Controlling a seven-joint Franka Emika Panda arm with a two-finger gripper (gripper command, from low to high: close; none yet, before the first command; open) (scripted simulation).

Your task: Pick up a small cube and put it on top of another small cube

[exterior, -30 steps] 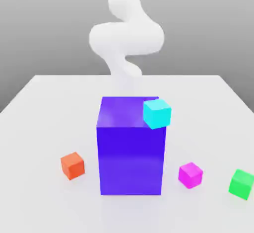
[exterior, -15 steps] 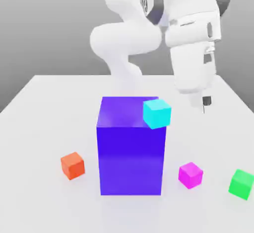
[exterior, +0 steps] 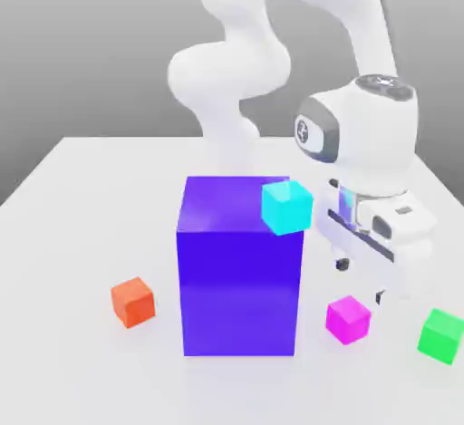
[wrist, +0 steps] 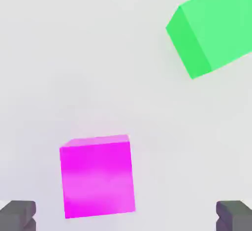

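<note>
A tall, glossy purple block (exterior: 239,269) stands on the pale grey tabletop (exterior: 82,224) and serves as the landmark for everything else. A small cyan cube (exterior: 287,207) appears at the block's upper corner on the exterior view's right; whether it rests on the block cannot be told. A small orange cube (exterior: 133,302) sits on the tabletop near the block's base on the exterior view's left. The small bright magenta-pink cube (exterior: 348,318) rests on the tabletop just beside the block's base on the exterior view's right, and the small bright green cube (exterior: 442,335) lies farther out on that same side, apart from the magenta one. The white robot arm (exterior: 237,70) bends over from behind the block, and its pincer (exterior: 362,281) hangs just above and slightly behind the magenta-pink cube (wrist: 97,177), pointing down. The pincer's two dark fingertips (wrist: 17,215) are spread wide apart and grasp nothing; in the hand view the magenta cube sits between them, nearer one finger, with the green cube (wrist: 214,28) beyond it.
</note>
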